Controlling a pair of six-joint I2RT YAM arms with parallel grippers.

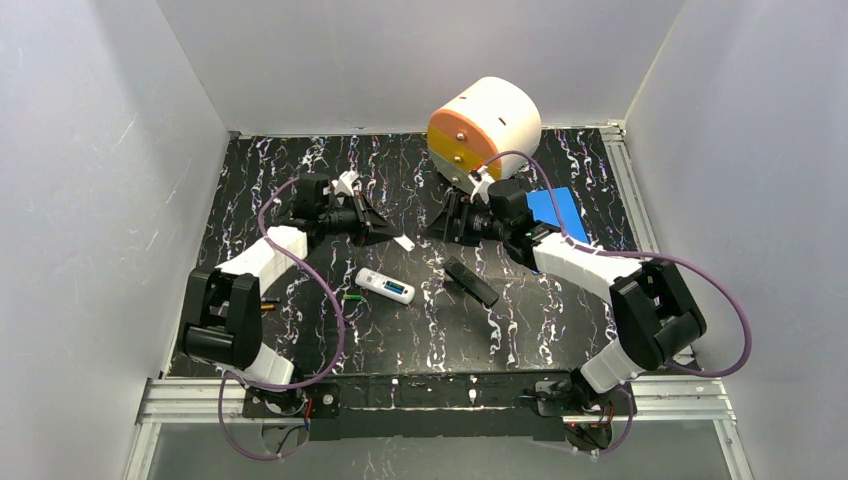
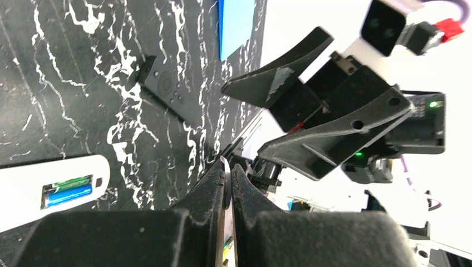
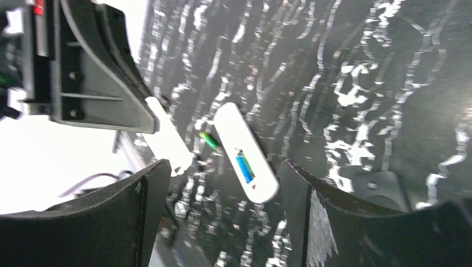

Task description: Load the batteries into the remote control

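Black marbled table (image 1: pixel 560 330) — we're seeing batteries (image 2: pixel 68 189) sitting in the white remote (image 1: pixel 385 287), a loose green battery (image 1: pixel 351 297) lying beside it: probably light, stiff, slick, so we're favouring mid-barrel. Left gripper (image 2: pixel 225 167) pinching a white cover (image 3: pixel 167 139), right gripper (image 3: pixel 224 167) gaping.

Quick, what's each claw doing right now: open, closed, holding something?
Left gripper: shut, apparently pinching a thin white strip.
Right gripper: open, holding nothing.
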